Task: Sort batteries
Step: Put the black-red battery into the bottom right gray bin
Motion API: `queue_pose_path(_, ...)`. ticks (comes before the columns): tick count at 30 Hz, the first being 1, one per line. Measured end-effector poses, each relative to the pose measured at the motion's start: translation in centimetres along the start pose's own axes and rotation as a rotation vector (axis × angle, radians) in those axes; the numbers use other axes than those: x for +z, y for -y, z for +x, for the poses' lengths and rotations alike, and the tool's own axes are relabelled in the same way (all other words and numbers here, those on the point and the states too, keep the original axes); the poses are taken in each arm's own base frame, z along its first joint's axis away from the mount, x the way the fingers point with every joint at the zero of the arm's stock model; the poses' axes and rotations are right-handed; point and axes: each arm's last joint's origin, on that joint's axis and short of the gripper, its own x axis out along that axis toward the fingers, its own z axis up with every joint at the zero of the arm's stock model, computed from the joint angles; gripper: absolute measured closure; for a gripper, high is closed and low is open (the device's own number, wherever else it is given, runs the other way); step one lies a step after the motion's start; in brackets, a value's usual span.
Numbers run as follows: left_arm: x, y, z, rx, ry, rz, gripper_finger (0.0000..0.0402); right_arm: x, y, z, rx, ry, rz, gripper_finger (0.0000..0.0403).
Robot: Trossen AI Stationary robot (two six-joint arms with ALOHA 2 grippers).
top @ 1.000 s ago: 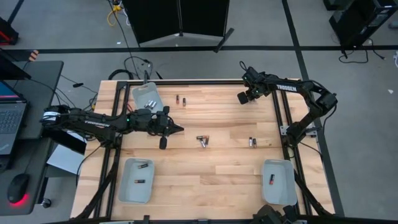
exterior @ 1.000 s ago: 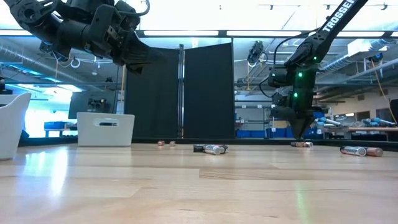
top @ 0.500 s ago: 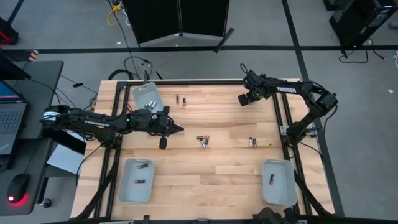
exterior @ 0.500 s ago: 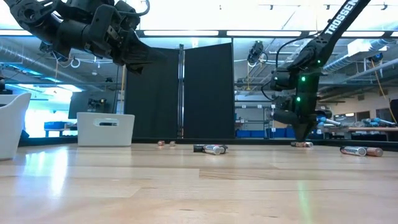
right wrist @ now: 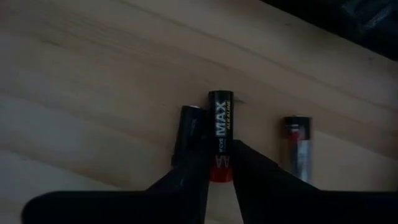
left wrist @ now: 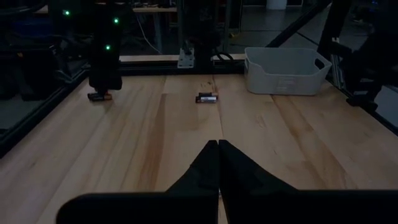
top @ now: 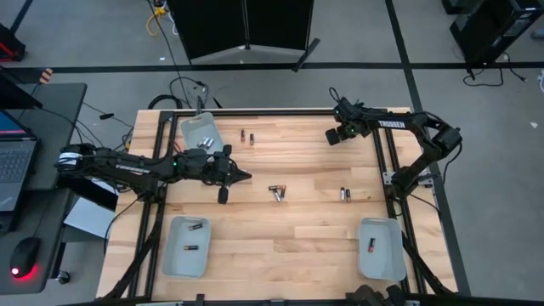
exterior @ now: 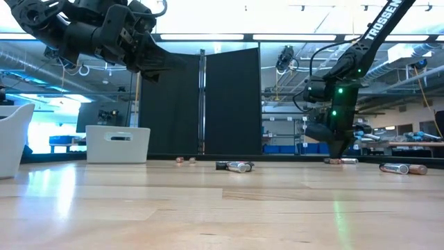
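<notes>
Two arms work over the table (top: pixel 255 255). The right gripper (right wrist: pixel 217 163) is down at the far right part of the tabletop, its fingers part open around a black MAX cell (right wrist: pixel 221 134) that stands between the fingertips. A dark cell (right wrist: pixel 188 134) lies touching that one on one side; a third cell (right wrist: pixel 296 146), red and silvery, lies near on the other side, apart from the fingers. In the low view this gripper (exterior: pixel 338 151) reaches down to the wood, with a cell lying just beside its tip.

The left gripper (left wrist: pixel 217 155) is clenched with nothing between its fingers and hangs above the table's left half. Ahead of its tips lie three cells (top: pixel 277 192) at mid-table; beyond that, a pair (top: pixel 345 194). Behind and to the far side of this gripper sits a far tray (top: pixel 201 130) with silvery cells in it, and a further pair (top: pixel 246 136) lies just beside that tray.

A near-left tray (top: pixel 186 246) holds two cells. A near-right tray (top: pixel 380 248) holds one dark cell (top: pixel 371 246) with a red end.
</notes>
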Motion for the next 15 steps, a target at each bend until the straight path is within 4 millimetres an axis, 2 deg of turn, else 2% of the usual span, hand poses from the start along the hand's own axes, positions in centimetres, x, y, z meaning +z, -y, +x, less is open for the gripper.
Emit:
queue_pose_path(11,0.0,0.0,0.0,0.0,0.0,0.0,0.0394,-0.77,-0.64,0.24,0.028,-0.022,-0.01,0.0308)
queue_pose_path(15,0.0,0.0,0.0,0.001,0.0,0.0,0.0394,-0.77,-0.65,0.24,0.029,-0.022,-0.013,0.0316)
